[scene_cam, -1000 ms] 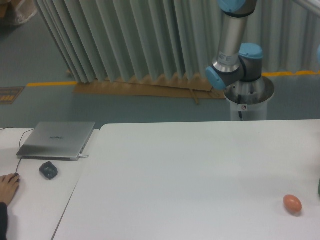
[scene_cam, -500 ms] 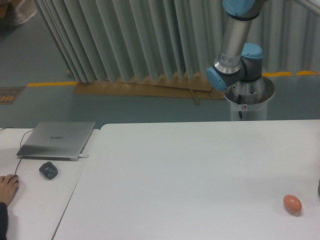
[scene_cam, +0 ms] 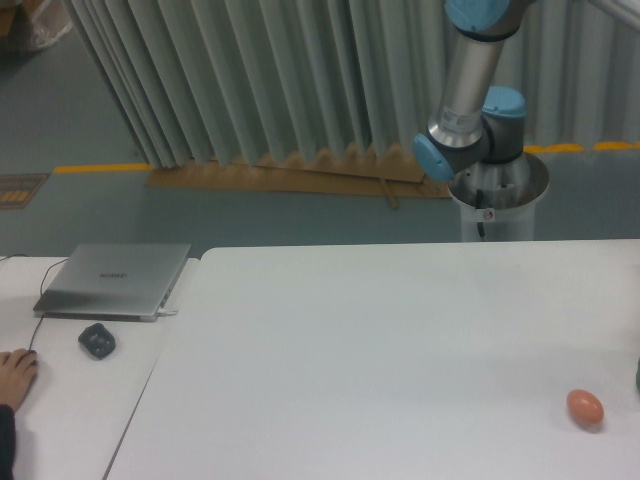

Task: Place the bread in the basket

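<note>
With bread, basket and fingers all out of view, the arm [scene_cam: 468,90] should first locate the loaf, not the egg [scene_cam: 585,407] at near right.

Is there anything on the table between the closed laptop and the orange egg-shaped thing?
No. In the camera view, bare white tabletop runs from the laptop to the egg-shaped thing.

The arm [scene_cam: 468,90] is almost still behind the table [scene_cam: 380,340]; its gripper is out of view, so nothing can be placed relative to it. An egg-shaped object [scene_cam: 585,407] is lying at the table's front right. A laptop [scene_cam: 115,280] is sitting on the left desk [scene_cam: 70,400], a mouse [scene_cam: 97,341] lying before it, a person's hand [scene_cam: 15,375] resting left of that.
</note>
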You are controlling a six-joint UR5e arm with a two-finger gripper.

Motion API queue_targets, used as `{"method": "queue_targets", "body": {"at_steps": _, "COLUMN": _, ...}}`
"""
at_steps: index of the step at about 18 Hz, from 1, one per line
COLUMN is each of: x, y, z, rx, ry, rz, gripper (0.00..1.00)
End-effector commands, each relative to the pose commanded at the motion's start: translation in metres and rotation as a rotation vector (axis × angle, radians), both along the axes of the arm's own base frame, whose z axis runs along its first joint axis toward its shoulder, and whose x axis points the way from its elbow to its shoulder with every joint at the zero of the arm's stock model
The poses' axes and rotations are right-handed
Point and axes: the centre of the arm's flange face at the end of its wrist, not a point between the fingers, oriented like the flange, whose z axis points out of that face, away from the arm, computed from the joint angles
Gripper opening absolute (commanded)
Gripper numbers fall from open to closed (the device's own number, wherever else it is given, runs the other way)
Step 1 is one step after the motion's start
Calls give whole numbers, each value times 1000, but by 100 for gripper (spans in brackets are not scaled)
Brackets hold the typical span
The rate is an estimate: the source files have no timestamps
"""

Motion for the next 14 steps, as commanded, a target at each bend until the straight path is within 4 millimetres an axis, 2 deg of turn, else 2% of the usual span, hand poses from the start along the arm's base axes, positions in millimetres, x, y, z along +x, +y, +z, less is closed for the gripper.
{"method": "queue_targets", "body": {"at_steps": 5, "x": 3, "y": 2, "z": -8, "rx": -3, "ry": -14, "rz": 6, "gripper": 100}}
{"method": "queue_targets", "body": {"at_steps": 7, "x": 16, "y": 19, "z": -3, "rx": 0, "ry": -10, "rz": -15, "gripper": 100}}
{"method": "queue_targets", "body": {"at_steps": 11, "x": 56, "y": 38, "z": 12, "rx": -18, "ry": -60, "rz": -65, "gripper": 100}}
{"method": "queue_targets", "body": {"at_steps": 12, "x": 67, "y": 42, "z": 5, "rx": -30, "ry": -97, "rz": -77, "gripper": 100}}
{"method": "queue_targets", "body": {"at_steps": 13, "x": 92, "y": 52, "z": -1, "rx": -19, "ry": -164, "rz": -107, "gripper": 100}}
{"method": "queue_targets", "body": {"at_steps": 14, "x": 109, "y": 54, "z": -6, "rx": 5, "ry": -242, "rz": -118, "gripper": 100}}
